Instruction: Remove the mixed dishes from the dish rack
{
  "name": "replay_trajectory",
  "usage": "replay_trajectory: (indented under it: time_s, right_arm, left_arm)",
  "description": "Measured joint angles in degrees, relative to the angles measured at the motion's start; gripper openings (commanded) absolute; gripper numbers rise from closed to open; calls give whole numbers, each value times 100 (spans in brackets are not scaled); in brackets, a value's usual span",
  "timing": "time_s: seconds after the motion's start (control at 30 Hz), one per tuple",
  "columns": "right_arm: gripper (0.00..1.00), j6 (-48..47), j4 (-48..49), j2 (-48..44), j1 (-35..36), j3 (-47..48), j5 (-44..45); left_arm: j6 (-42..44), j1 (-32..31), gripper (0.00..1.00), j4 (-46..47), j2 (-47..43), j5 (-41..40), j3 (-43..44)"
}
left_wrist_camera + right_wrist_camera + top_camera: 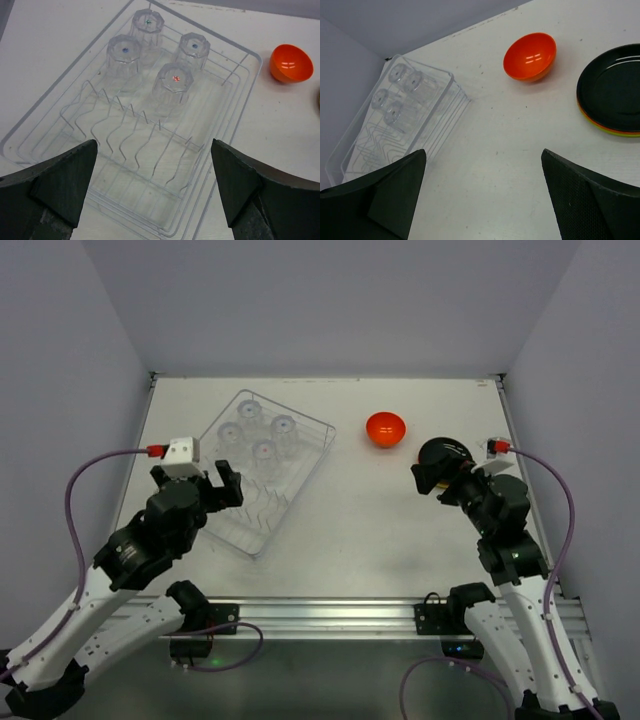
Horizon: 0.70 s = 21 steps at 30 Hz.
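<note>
One left gripper point(155, 167), fingers spread, empty, over the dish rack's point(150, 145) bare prongs; four glasses point(172, 82) inverted at its far end. Bowl point(385, 428) and stacked plates point(612, 90) on the table. Right gripper point(485, 185) spread, empty. Next, likely: pinch the nearest glass.

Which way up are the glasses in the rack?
Upside down. All four glasses stand in the rack with their flat bases, each with a coloured dot, facing up.

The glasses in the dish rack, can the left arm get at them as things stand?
Probably yes. The left tool is open by the dish rack's near end, the four glasses stand upside down beyond bare prongs, and nothing covers them.
</note>
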Motion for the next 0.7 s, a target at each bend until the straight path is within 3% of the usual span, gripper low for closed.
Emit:
replay_trajectory:
  time_s: [0.33,0.57,0.7]
  right_arm:
    - [99,-50,-98,-704,2,-407,-625]
    - [99,-168,216,-1025,2,-629,-1126]
    - [99,-203,260,-999,2,-686,-1390]
  left_arm:
    - [376,190,100,393,2616,-66,625]
    - [940,1687,100,1110,4050,1580,975]
    - [1139,2006,100,1220,4728,2267,1287]
